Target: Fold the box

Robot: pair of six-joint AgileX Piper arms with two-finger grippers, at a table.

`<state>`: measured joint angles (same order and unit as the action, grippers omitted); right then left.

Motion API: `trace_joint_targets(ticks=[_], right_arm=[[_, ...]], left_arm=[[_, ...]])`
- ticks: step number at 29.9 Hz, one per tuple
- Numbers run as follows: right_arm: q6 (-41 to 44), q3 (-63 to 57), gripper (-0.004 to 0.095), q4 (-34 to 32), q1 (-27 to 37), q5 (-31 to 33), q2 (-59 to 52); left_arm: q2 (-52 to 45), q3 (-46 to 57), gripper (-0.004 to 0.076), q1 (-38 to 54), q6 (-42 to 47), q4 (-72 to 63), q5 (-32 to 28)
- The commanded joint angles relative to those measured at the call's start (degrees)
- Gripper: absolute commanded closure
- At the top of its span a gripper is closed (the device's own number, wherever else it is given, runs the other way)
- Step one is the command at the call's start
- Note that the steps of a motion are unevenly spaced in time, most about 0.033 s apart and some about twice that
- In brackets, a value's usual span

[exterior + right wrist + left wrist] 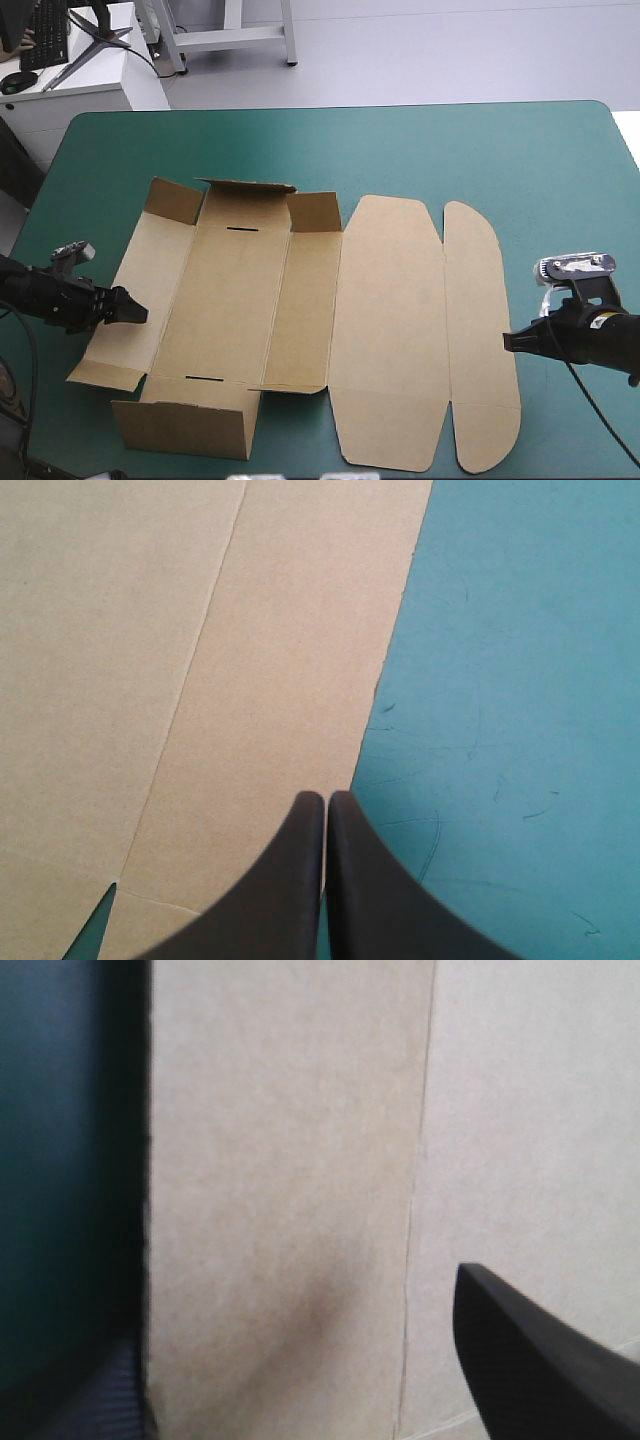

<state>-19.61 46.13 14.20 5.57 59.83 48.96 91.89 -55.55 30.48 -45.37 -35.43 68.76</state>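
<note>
Box (pixel 300 320): one cut sheet of brown board, part-assembled, unprinted.
- Position: on the table (pixel 540 150), across its middle and left; long axis parallel to the table's near edge.
- Base panel (pixel 225 300): flat on the table, two short dark slots (pixel 241 229), one at each end.
- Near end wall (pixel 185 428): raised upright, close to the table's near edge.
- Far end wall (pixel 247 187): partly raised, with small corner flaps (pixel 313 210) standing on either side.
- Left side panel (pixel 140 300): unfolded outward toward the table's left edge.
- Lid panel (pixel 390 330): flat on the table.
- Rounded tuck flap (pixel 480 330): flat, creased from the lid, on the side toward the table's right edge.
</note>
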Motion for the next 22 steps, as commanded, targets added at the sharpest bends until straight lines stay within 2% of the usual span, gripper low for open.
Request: trace_joint_targets(ticks=[1, 8, 11, 14, 17, 21, 22], right_arm=[[-0.8, 1.3, 0.0913, 0.9, 0.4, -2.2, -0.1], [-0.8, 1.3, 0.0913, 1.0, 0.4, -2.2, -0.1], [-0.8, 1.3, 0.0913, 1.2, 0.4, -2.1, -0.1], [-0.8, 1.3, 0.0913, 1.2, 0.4, -1.7, -0.1], [-0.8, 1.3, 0.0913, 1.2, 0.4, -1.7, -0.1], [-0.8, 1.3, 0.0913, 1.2, 0.4, -1.6, -0.1], [-0.8, 1.3, 0.0913, 1.2, 0.4, -1.6, -0.1]], left_arm=[[-1.8, -0.1, 0.0207, -0.2, -0.4, -3.4, 5.2], [-1.8, 0.1, 0.0212, -3.4, -0.5, -2.6, 5.2], [-1.8, 0.1, 0.0263, -4.9, -0.8, -1.9, 4.9], [-1.8, 0.0, 0.0365, -5.8, -0.7, -0.5, 4.2], [-1.8, 0.0, 0.0502, -5.8, -0.7, -0.8, 4.2], [-1.8, 0.0, 0.0734, -5.8, -0.7, -0.8, 4.2], [-1.8, 0.0, 0.0730, -5.8, -0.7, -0.8, 4.7]])
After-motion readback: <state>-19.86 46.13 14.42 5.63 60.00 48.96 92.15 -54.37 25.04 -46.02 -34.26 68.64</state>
